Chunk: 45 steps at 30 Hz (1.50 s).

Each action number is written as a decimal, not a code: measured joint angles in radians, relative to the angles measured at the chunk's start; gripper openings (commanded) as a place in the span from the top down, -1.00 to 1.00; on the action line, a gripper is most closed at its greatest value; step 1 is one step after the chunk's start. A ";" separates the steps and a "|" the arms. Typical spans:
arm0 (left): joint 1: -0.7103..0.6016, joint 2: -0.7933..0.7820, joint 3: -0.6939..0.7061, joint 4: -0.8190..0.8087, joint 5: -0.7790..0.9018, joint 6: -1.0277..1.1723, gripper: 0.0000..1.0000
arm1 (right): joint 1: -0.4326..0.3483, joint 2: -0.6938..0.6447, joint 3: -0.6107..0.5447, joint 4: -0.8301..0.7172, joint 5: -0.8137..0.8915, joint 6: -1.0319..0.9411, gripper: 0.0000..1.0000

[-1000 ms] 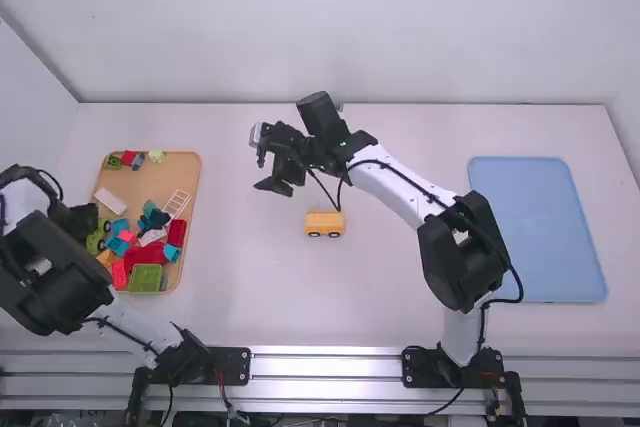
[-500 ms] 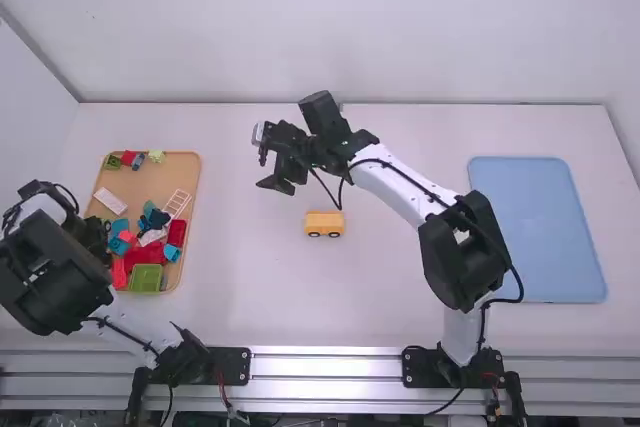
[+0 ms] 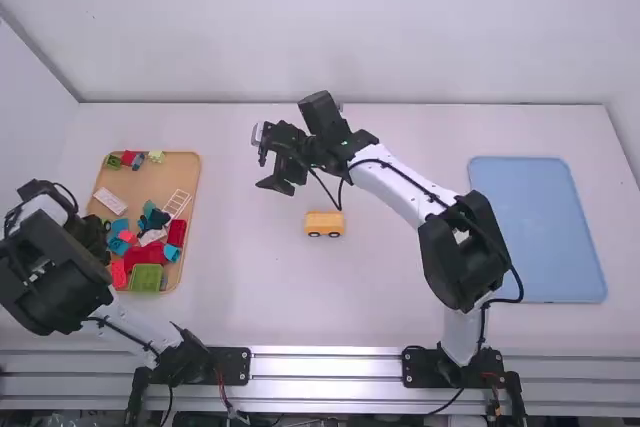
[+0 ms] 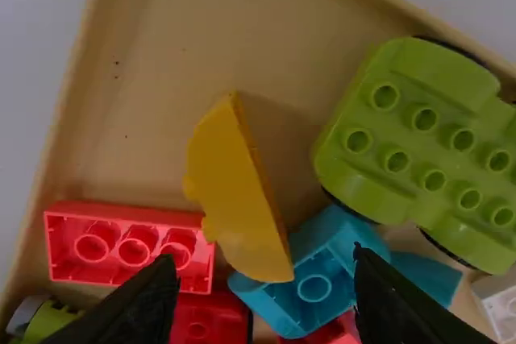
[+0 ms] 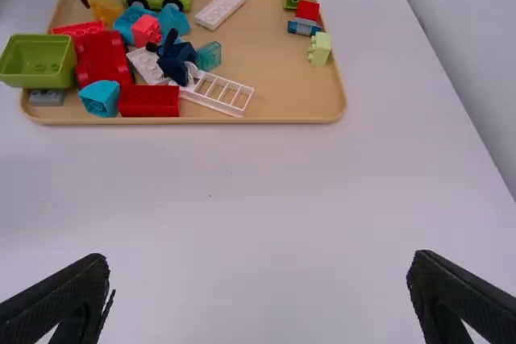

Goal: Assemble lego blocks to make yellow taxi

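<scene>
Student: What is the white table (image 3: 270,307) carrying?

Tutor: A blue tray (image 3: 535,227) is lying near its right edge; a tan tray (image 3: 178,169), holding loose blocks (image 3: 145,255), is lying near its left edge.

Student: How are the claws standing?

Tutor: The right gripper (image 5: 260,259) is hanging over the table, left of its middle, fingers spread wide and empty. The left gripper (image 4: 264,262) is hovering above the tan tray's left edge, toward its near corner, fingers parted and gripping nothing.

Student: And the taxi?

Tutor: Its likely body, a yellow wheeled block (image 3: 324,224), is resting about mid-table, well apart from both trays. A smaller yellow curved block (image 4: 238,199) is lying on its side inside the tan tray, between a red brick (image 4: 133,239) and a green wheeled block (image 4: 419,134), its lower end meeting a teal block (image 4: 322,279).

Student: Which step is probably under way?

Tutor: Picking the curved block, I am judging. Good technique is centring the fingers over its freer end, closing across its narrow width and lifting straight up (the red brick is sitting close enough to be catching a fingertip). Squeezing gently is helping, since the curved side may be slipping.
</scene>
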 measured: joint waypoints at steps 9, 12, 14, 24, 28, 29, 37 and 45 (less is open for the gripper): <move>0.000 0.000 -0.075 0.086 -0.007 -0.045 -0.17 | 0.000 0.000 0.000 -0.001 0.000 -0.001 -0.98; 0.000 0.000 -0.075 0.101 -0.030 -0.048 -0.17 | 0.000 0.000 0.000 0.000 0.001 -0.002 -0.98; 0.000 0.000 -0.075 0.100 -0.048 -0.048 -0.18 | 0.000 0.000 0.000 0.000 0.008 -0.002 -0.97; 0.019 0.002 -0.075 0.122 -0.047 -0.052 -0.22 | 0.000 0.000 0.000 0.000 0.025 -0.001 -0.98; 0.027 0.018 -0.075 0.122 -0.048 -0.056 -0.19 | 0.000 0.000 0.000 0.000 0.026 0.000 -0.98; 0.027 0.022 -0.079 0.127 -0.047 -0.060 -0.17 | 0.000 0.000 0.000 0.000 0.026 0.003 -0.97; 0.027 0.023 -0.118 0.170 -0.048 -0.064 -0.01 | 0.000 0.000 0.000 0.000 0.025 0.000 -0.97; 0.027 0.023 -0.129 0.214 -0.047 -0.074 0.03 | 0.000 0.000 0.000 0.000 0.026 0.002 -0.97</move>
